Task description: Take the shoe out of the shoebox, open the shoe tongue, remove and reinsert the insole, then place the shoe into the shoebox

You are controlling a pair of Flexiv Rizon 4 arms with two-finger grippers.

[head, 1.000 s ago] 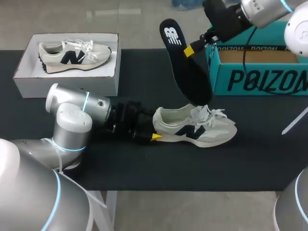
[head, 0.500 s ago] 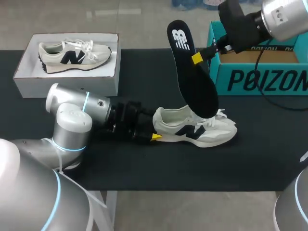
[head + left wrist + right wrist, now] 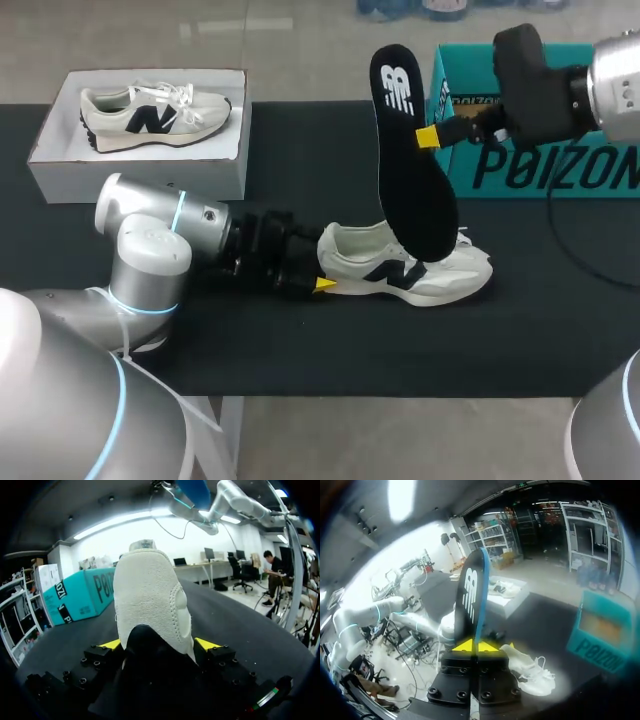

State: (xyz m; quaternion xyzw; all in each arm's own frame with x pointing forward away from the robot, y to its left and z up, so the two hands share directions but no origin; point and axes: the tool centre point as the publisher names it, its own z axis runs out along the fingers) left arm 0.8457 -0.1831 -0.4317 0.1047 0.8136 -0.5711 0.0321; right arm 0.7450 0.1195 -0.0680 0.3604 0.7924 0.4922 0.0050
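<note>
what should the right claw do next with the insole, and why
Probably lower the insole, bottom end first, into the opening of the shoe. The right claw is shut on it, holding it nearly upright over the shoe, while the left claw clamps the heel.

suede shoe (image 3: 150, 600), matt black insole (image 3: 412, 170)

We saw one black tbl (image 3: 300, 340), matte top, spanning the head view L to R, w/ a pale leg under its near edge. At its far-L corner sat a white open box (image 3: 140, 165) w/ a 2nd cream sneaker (image 3: 155, 115) inside, toe pointing R.
</note>
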